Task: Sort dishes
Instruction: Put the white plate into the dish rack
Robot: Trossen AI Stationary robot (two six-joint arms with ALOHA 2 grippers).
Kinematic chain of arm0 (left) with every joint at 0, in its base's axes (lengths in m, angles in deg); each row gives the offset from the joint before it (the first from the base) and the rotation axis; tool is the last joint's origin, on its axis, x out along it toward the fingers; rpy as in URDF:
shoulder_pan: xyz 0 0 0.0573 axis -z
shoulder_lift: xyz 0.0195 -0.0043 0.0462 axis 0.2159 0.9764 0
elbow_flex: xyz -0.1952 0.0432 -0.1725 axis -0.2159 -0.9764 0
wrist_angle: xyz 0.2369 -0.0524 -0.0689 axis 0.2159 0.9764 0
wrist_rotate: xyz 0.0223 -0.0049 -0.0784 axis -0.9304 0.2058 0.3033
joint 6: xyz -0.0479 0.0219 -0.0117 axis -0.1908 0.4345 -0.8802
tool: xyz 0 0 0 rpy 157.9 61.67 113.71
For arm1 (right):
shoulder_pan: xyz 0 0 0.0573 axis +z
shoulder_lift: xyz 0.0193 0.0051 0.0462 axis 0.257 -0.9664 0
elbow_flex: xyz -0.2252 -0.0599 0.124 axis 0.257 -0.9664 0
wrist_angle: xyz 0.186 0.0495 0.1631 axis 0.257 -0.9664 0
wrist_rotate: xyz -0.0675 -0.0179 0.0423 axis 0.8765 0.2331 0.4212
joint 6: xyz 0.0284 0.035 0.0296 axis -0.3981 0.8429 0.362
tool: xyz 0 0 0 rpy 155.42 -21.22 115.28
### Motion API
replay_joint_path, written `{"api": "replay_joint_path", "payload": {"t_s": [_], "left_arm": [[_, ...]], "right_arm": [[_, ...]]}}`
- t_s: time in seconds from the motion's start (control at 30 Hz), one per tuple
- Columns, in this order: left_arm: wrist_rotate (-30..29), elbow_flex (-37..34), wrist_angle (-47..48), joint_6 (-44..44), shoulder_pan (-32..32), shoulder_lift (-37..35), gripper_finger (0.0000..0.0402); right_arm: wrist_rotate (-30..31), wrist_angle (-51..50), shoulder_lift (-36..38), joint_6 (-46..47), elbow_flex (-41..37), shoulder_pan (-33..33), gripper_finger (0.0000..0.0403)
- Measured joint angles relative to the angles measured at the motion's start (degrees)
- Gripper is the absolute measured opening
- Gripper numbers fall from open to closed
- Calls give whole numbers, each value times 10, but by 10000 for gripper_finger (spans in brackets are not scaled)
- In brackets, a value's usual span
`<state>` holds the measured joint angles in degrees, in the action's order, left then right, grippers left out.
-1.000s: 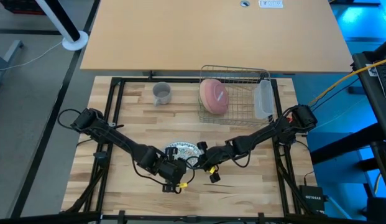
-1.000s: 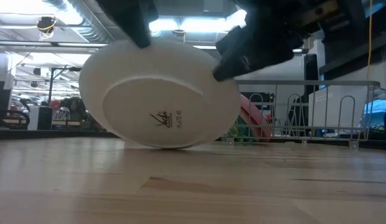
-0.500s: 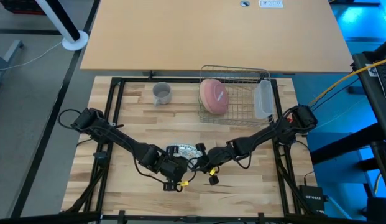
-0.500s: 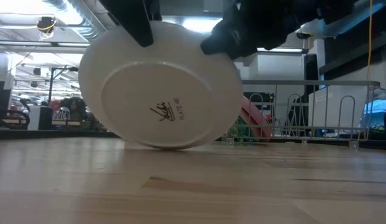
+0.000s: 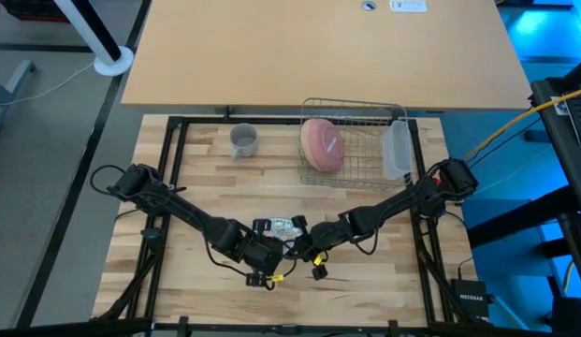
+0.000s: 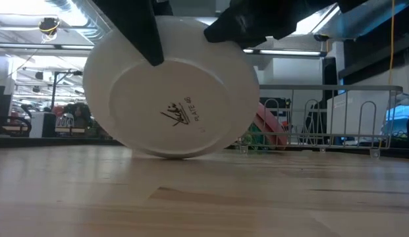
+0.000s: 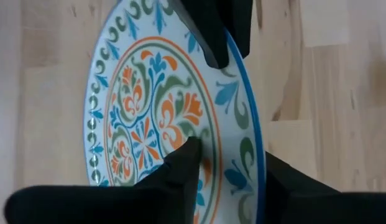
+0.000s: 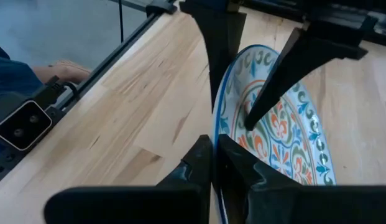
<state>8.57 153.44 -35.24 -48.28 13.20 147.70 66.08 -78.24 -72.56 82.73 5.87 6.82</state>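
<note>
The white plate with the bluish pattern [image 5: 283, 227] stands tilted near the table's front middle. Its white underside [image 6: 171, 92] faces the near edge. My left gripper [image 5: 268, 241] is part open around its raised rim and my right gripper [image 5: 304, 241] is shut on it, left and right of its top. The grey cup [image 5: 243, 140] stands upright at the far left. The pink plate [image 5: 321, 143] stands on edge in the wire rack [image 5: 355, 140]. A green edge [image 6: 249, 138] shows beside it in the low view. My left gripper loosely straddles the plate's raised rim [image 7: 258, 143] left of its top, one finger [image 7: 180, 168] on the patterned face and one behind on the underside. The fingers slant down from the near left. The plate is tilted, its lower rim [image 6: 170, 154] on the table. My right gripper pinches the raised rim [image 8: 213, 127] right of its top between its two fingers [image 8: 199, 162], one on each face. The fingers slant down from the near right. The plate leans steeply, its lower rim on the table.
The translucent plastic tub [image 5: 396, 150] sits at the rack's right end. Bare wood lies between the plate and the rack and at the table's left. A dark frame [image 5: 173, 178] runs around the tabletop.
The right gripper has risen a little with the plate's upper rim. The plate has tipped more upright, its underside turned further toward the near edge, while its lower rim has stayed on the table.
</note>
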Motion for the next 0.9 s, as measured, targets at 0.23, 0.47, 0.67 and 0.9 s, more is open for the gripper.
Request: {"api": "replay_joint_path", "payload": {"t_s": [0.23, 0.47, 0.67, 0.9], "left_arm": [[-26, 0, 1, 18, 5, -3, 55], [-30, 0, -3, 27, 6, -3, 44], [-26, -1, -3, 28, 6, -2, 43], [-26, -1, -2, 30, 5, -2, 42]], "right_arm": [[4, -26, 1, 9, 5, 0, 24], [-2, -28, 1, 53, 5, 0, 53], [-3, -27, 1, 77, 5, 0, 95], [17, -27, 1, 77, 5, 0, 155]]}}
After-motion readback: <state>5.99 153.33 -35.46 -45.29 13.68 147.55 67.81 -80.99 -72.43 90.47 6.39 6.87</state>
